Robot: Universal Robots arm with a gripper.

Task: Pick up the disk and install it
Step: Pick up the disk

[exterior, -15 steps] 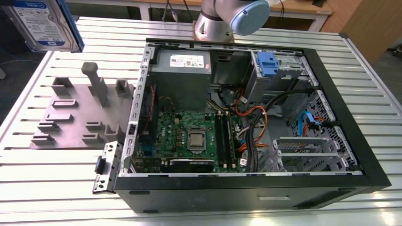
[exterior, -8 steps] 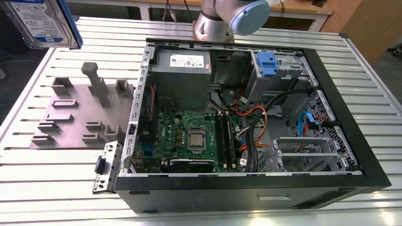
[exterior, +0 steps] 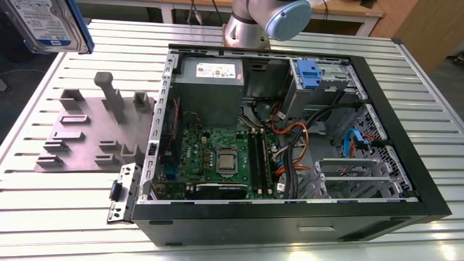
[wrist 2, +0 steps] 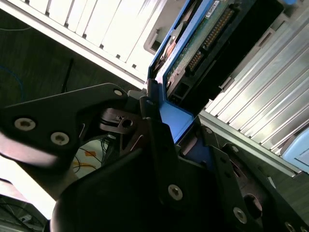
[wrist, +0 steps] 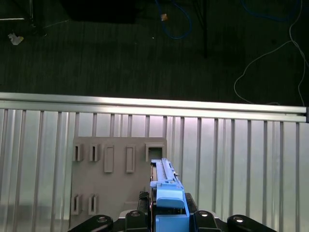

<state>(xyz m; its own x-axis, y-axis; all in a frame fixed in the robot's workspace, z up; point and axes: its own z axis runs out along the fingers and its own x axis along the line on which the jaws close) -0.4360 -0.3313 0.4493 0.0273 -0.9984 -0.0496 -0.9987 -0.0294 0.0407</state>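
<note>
While the open computer case sits on the slatted tabletop, the disk hangs high at the exterior view's top left, label towards the camera, clear of the tabletop and well apart from the case. In the first wrist view it points down over the edge of the grey fixture board.

How will it handle? It looks like a stiff metal slab with a bit of weight to it, no give at all, and not something to knock about. The second wrist view shows its bare circuit board and connector pins, so that face wants no contact. The blue carrier framing it is plastic and likely to flex, so the safe hold, I'd say, is across the carrier's end and the drive's hard edges, squarely, so that it can't swing.

And that's where the claw has it! The black fingers are closed in tight on either side of the carrier's end, with no gap showing between pad and plastic. It's a firm pinch with the disk standing out beyond the fingertips and nothing else touching it.
</note>
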